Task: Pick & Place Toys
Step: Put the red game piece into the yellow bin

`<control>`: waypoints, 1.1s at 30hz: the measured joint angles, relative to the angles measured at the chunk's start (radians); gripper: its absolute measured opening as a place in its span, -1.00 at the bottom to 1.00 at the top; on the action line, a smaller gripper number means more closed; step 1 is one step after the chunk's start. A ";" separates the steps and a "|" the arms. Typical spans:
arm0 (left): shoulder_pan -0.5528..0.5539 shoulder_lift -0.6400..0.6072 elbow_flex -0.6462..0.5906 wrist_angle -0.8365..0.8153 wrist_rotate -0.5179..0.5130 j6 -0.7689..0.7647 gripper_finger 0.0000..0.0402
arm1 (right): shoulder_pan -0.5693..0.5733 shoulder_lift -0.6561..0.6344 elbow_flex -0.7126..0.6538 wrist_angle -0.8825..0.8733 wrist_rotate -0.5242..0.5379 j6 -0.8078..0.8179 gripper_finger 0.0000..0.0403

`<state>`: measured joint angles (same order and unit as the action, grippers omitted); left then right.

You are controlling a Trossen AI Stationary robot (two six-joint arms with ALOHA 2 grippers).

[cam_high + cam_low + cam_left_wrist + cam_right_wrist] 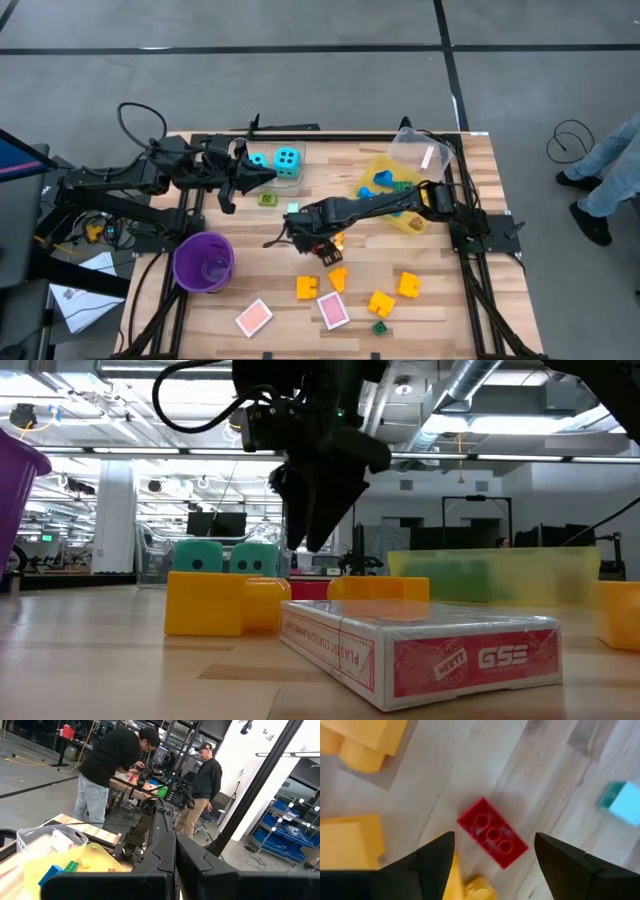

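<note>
Your right gripper (pixel 494 852) hangs with jaws open above the red brick (pixel 492 832) on the surface (pixel 545 780); your left jaws are closed.

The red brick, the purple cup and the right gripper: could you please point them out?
red brick (pixel 493 833), right wrist view, studded top.
purple cup (pixel 203 262), high view, rim.
right gripper (pixel 495 855), right wrist view, between its open fingertips.

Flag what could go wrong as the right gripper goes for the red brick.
1. The red brick lies diagonally between the open fingers of the right gripper, so closing may catch its corners and twist or squirt it away.
2. Yellow bricks sit close beside the near finger; coming down could bump or pinch one along with it.
3. The left gripper, shut, waits near the cyan dice, well clear.
</note>
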<state>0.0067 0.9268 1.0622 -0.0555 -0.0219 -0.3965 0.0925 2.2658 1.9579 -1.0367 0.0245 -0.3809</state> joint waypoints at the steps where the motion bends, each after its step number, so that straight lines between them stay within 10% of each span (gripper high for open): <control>1: 0.000 0.000 0.000 0.001 0.000 0.000 -1.00 | 0.000 0.000 0.000 0.008 0.004 -0.018 0.33; 19: 0.000 0.000 0.000 -0.021 0.001 0.025 -1.00 | -0.018 0.000 0.000 0.079 -0.066 -0.360 0.33; 33: 0.000 0.003 0.000 -0.017 0.001 0.026 -1.00 | -0.023 0.099 -0.003 0.011 -0.050 -0.276 0.33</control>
<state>0.0065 0.9295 1.0622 -0.0721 -0.0208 -0.3710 0.0693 2.3652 1.9549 -1.0257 -0.0256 -0.6572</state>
